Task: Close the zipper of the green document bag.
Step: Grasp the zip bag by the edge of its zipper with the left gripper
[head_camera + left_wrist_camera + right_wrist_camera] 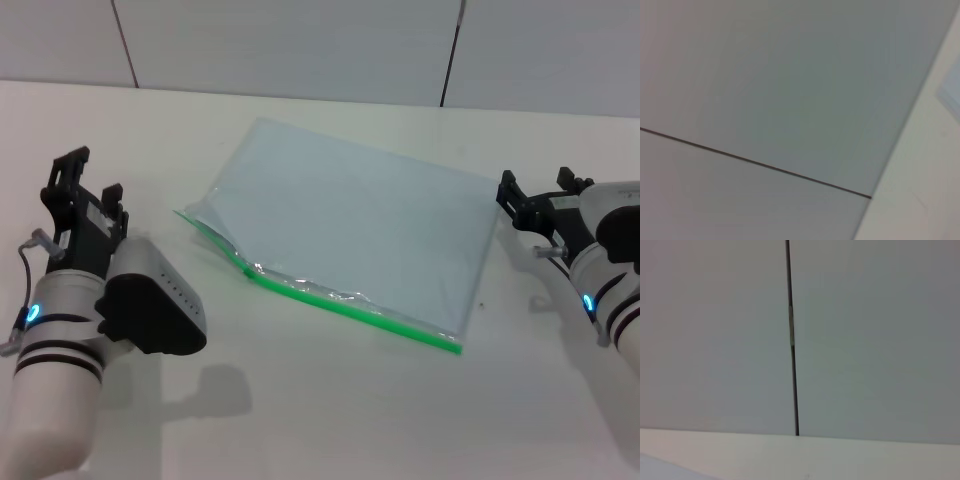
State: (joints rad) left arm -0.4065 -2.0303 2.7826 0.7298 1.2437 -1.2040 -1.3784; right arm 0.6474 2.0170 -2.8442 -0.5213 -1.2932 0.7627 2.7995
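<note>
Nearest, the left gripper (pixel 82 190) hovers above the white tabletop (pixel 330 400), well left of the bag (pixel 360 225), which lies flat mid-table. Its green zipper (pixel 350 305) edges the near side. Right gripper (pixel 535 205) sits just beside the bag's right edge. Both pairs of jaws are parted.

Even, bright overhead lighting; soft shadow on the bench (pixel 330 400) beneath the left arm; wrist views slightly blurred.
</note>
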